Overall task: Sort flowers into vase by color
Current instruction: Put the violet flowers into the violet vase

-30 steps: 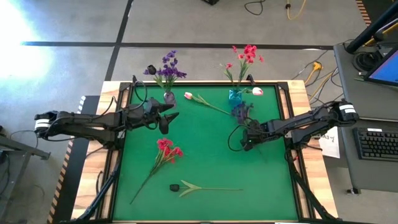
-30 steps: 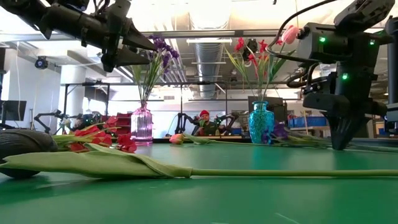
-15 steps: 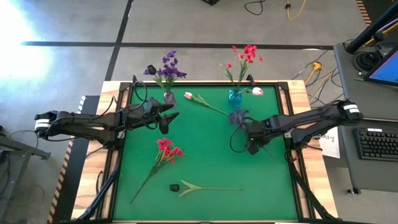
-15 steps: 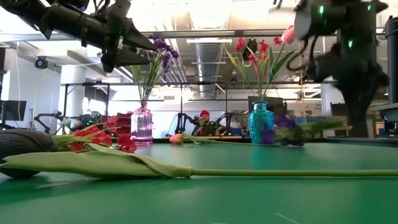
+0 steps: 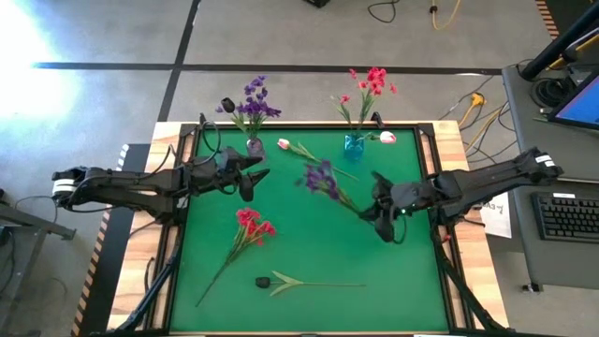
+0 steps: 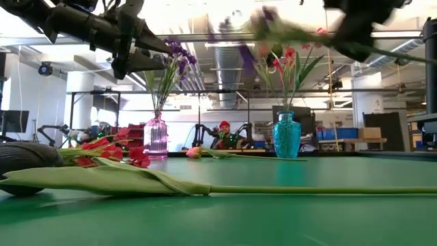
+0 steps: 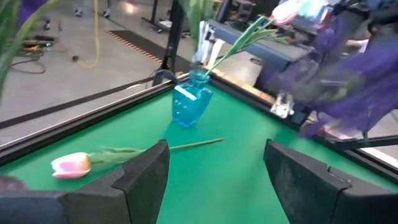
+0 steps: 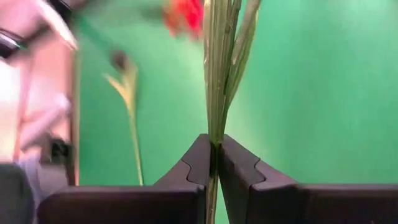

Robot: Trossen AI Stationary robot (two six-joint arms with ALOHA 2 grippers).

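Flowers on mat: 3 | purple spray (image 5: 321, 177): 1, pinched by right hand (image 5: 379, 212) | left hand (image 5: 251, 172): spread

The green table (image 5: 318, 253) (wood-edged) bears a red spray (image 5: 251, 225), dark tulip (image 5: 265, 281), pink tulip (image 5: 284, 144), and two vases (image 5: 353, 143).

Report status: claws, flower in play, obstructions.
Right claw shut on purple spray, lifted off the mat. Left claw open, empty, near purple vase. Path to it looks unobstructed.
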